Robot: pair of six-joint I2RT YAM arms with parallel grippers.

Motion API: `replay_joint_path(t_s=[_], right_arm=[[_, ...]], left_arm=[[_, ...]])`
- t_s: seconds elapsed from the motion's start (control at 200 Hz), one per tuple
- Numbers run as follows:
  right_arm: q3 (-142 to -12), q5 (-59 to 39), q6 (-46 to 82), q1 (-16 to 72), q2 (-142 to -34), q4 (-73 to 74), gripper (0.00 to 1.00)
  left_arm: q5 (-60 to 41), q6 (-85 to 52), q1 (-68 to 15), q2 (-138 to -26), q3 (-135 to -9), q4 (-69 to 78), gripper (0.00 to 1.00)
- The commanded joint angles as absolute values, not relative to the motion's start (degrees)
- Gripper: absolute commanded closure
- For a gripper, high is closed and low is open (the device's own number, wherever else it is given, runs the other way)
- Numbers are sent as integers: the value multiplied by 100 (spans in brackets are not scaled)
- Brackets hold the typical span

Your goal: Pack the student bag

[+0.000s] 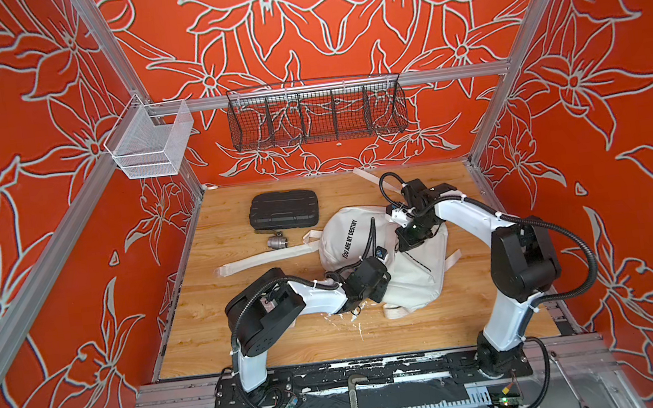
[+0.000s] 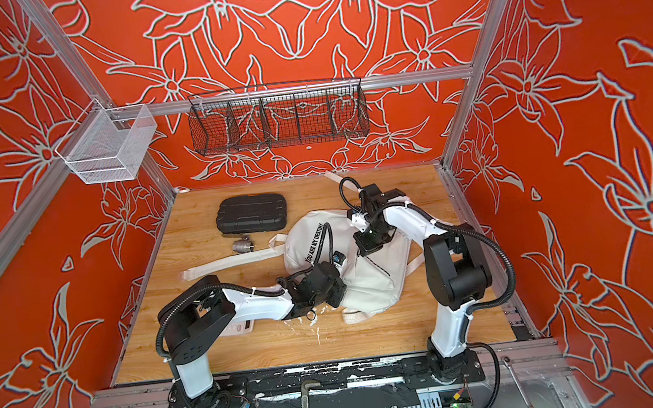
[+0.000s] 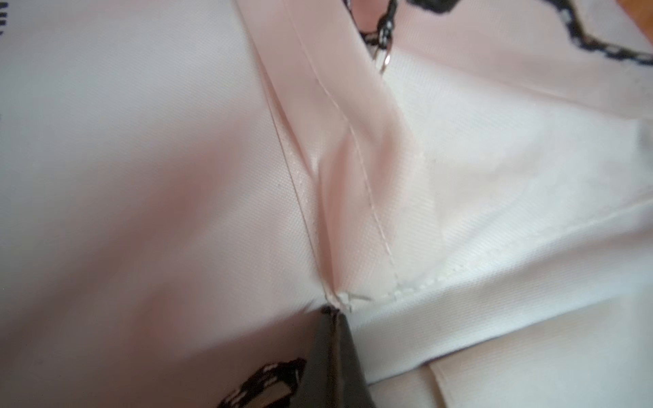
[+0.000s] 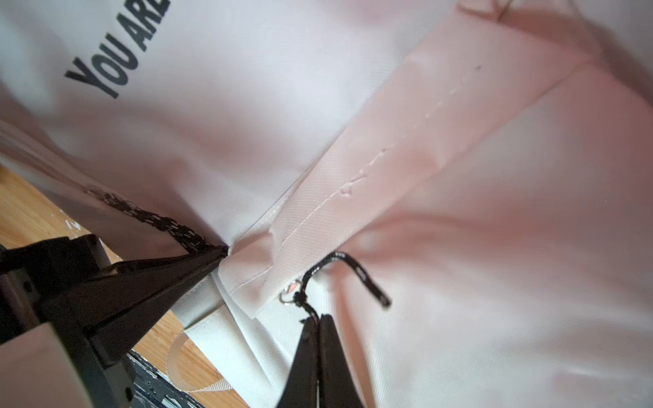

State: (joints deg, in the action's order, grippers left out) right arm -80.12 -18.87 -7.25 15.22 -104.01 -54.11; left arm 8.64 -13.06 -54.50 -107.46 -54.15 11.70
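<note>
— Wood-grain table (image 1: 290, 343) boxed in by red flowered walls. Where to find the student bag (image 1: 409, 283)?

— Lying flat about the middle of that table, a little toward the right, print side up, with one white webbing strap (image 1: 268, 257) trailing off to the left.

— Any grip on it?

— Two. Left pincer (image 3: 335, 312) pinched tight on the fabric at the end of the zipper flap (image 4: 388, 141). Right pincer (image 4: 315, 319) closed flat on the black cord zipper pull (image 4: 337, 254), just beside its small metal ring, with the loose cord end curling away.

— Which step, then?

— Looks like opening, not yet packing: flap lying shut over the zipper, nothing seen going in.

— Next move?

— Probably draw the right pincer along the flap line, away from the left, holding the left firm as an anchor to stop the cloth bunching. Pull along the track rather than upward; otherwise likely to lift only soft fabric.

— Beyond the bag?

— Black hard case (image 1: 283, 210) toward the back left, apart from the bag. Small metal valve fitting (image 1: 277, 242) just in front, between case and strap. Farther out, black wire basket (image 1: 317, 116) hung on the rear rail and white mesh basket (image 1: 151, 145) on the left rail.
</note>
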Motion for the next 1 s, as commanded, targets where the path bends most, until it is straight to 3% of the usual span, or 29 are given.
replay_joint_path(t_s=[0.0, 0.726, 0.996], right_arm=[[-8418, -1357, -782, 1279, -10646, -5375, 100], [-9214, -831, -528, 954, -11153, -4333, 100], [-9932, -31, -376, 896, -11615, -4330, 100]], left_arm=[[559, -1274, -5392, -10910, -5031, 61, 100], [62, -1572, -5221, -11309, -4601, -251, 100], [89, -1670, -5221, -11331, -4519, -299, 100]])
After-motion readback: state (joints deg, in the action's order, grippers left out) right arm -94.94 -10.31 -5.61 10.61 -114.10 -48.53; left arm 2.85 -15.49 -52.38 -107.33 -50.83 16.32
